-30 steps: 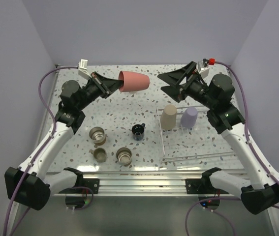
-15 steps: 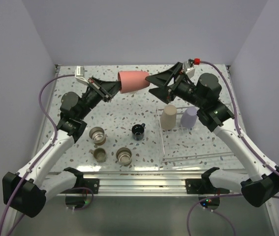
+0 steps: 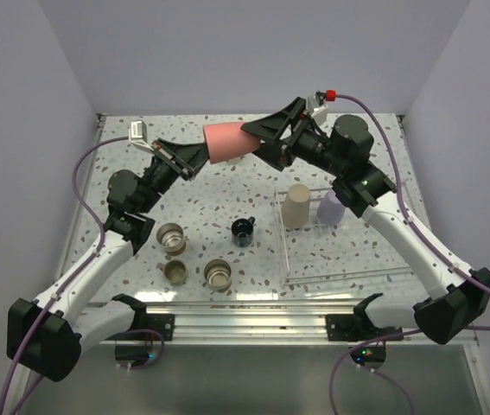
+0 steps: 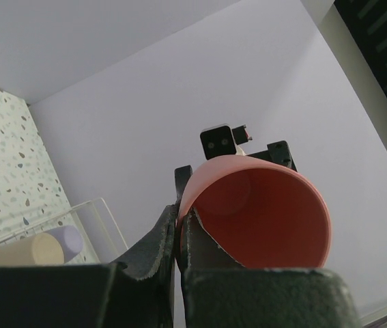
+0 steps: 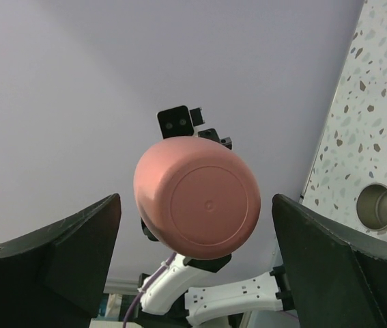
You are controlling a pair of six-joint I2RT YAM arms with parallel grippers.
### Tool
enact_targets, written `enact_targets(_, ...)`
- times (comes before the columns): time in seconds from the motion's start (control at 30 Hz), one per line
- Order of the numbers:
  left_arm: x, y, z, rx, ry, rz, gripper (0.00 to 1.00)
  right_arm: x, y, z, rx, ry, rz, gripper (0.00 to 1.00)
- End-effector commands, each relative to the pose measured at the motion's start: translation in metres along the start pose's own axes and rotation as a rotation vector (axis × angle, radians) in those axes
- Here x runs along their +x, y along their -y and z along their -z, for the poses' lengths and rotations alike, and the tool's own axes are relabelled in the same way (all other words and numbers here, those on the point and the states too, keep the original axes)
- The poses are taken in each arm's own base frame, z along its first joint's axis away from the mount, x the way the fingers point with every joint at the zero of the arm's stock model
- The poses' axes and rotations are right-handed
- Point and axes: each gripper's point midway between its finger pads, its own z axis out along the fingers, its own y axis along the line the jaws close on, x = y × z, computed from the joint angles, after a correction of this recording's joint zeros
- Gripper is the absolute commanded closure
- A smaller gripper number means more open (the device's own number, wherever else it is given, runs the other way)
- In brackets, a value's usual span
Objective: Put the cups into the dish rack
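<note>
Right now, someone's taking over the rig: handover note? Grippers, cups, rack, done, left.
Left gripper: shut on the coral-red cup's rim, cup held sideways in the air.
Right gripper: open, jaws either side of that cup's base, not touching.
Dish rack: right side of the table; beige cup and lavender cup stand at its far end.
Done: two cups racked.
Left: likely hand the coral-red cup to the right gripper and rack it; then the black mug and three steel cups, on the table left of the rack.
</note>
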Motion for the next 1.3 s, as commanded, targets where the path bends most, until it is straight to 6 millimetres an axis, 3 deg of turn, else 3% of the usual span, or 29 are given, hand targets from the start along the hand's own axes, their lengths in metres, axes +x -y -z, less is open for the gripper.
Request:
enact_targets(0.0, -0.005, 0.025, -0.004, 0.091, 0.025, -0.007, 1.0, -0.004, -0.033, -0.002, -0.095, 0.018, 0.032, 0.08)
enact_targets(0.07, -0.006, 0.023, -0.005, 0.086, 0.029, -0.007, 1.0, -0.004, -0.034, -0.004, -0.096, 0.012, 0.032, 0.13)
enact_targets(0.2, -0.005, 0.019, -0.007, 0.076, 0.019, -0.009, 1.0, -0.004, -0.034, -0.009, -0.098, 0.005, 0.04, 0.36)
enact_targets(0.23, -0.004, 0.018, -0.008, 0.074, 0.015, -0.008, 1.0, -0.005, -0.035, -0.009, -0.097, 0.008, 0.044, 0.48)
enact_targets(0.3, -0.003, 0.015, -0.009, 0.069, 0.011, -0.006, 1.0, -0.005, -0.031, -0.011, -0.082, 0.005, 0.045, 0.6)
enact_targets(0.33, -0.003, 0.013, -0.009, 0.062, 0.01, -0.003, 1.0, -0.006, -0.032, -0.011, -0.08, 0.006, 0.052, 0.71)
enact_targets(0.5, 0.0, 0.003, -0.011, 0.017, -0.011, -0.027, 1.0, -0.006, -0.024, -0.011, -0.033, 0.003, 0.074, 1.0)
enact_targets(0.63, 0.001, -0.016, -0.009, -0.098, -0.022, -0.067, 0.96, -0.012, -0.023, -0.008, -0.008, 0.022, 0.111, 1.0)
enact_targets(0.67, -0.004, -0.016, -0.009, -0.115, -0.005, -0.102, 0.85, -0.01, -0.02, -0.005, 0.011, 0.016, 0.115, 1.0)
enact_targets(0.73, -0.007, -0.025, -0.004, -0.177, 0.013, -0.128, 0.76, -0.016, -0.022, -0.001, 0.026, 0.028, 0.161, 1.0)
enact_targets(0.77, -0.009, -0.028, -0.002, -0.195, 0.017, -0.158, 0.64, -0.017, -0.015, 0.002, 0.061, 0.034, 0.166, 1.0)
enact_targets(0.87, -0.013, -0.034, 0.002, -0.244, 0.023, -0.204, 0.46, -0.028, -0.011, 0.014, 0.1, 0.064, 0.201, 1.0)
enact_targets(0.97, -0.015, -0.042, 0.004, -0.285, 0.013, -0.232, 0.37, -0.041, 0.0, 0.029, 0.158, 0.095, 0.231, 1.0)
enact_targets(1.03, -0.014, -0.05, 0.006, -0.31, -0.003, -0.242, 0.36, -0.055, 0.004, 0.045, 0.201, 0.141, 0.292, 1.0)
enact_targets(1.17, -0.018, -0.062, 0.007, -0.365, -0.019, -0.296, 0.36, -0.076, 0.036, 0.089, 0.444, 0.252, 0.371, 1.0)
enact_targets(1.27, -0.019, -0.072, 0.005, -0.406, -0.045, -0.333, 0.36, -0.091, 0.046, 0.121, 0.583, 0.338, 0.452, 1.0)
